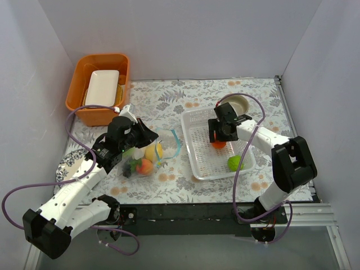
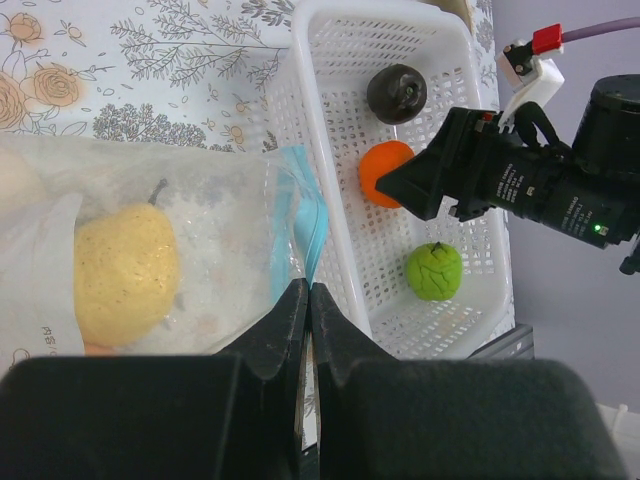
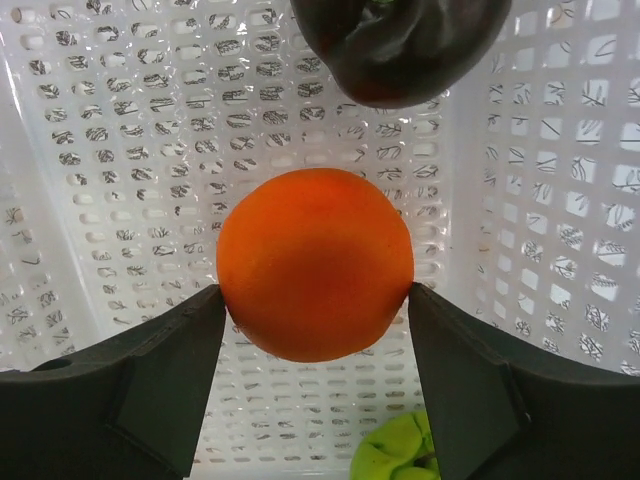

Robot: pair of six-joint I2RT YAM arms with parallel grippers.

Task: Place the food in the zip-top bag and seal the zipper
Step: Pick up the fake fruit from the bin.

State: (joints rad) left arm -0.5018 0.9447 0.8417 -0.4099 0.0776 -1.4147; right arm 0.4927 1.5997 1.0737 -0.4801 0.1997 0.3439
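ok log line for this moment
left hand: shut on bag edge | right hand: straddling orange in basket | zipper: unsealed

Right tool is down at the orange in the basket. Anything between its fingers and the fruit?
Nothing visible. The orange sits right between the right tool's fingers, which flank it. The dark plum lies beyond it, the green piece nearer, both outside the gap.

Left arm (image 1: 84, 185) reaches forward, its jaws pressed together; right arm (image 1: 270, 146) angles down, jaws spread wide.

Only tiny, unreadable print shows on the zip-top bag (image 2: 40, 335).
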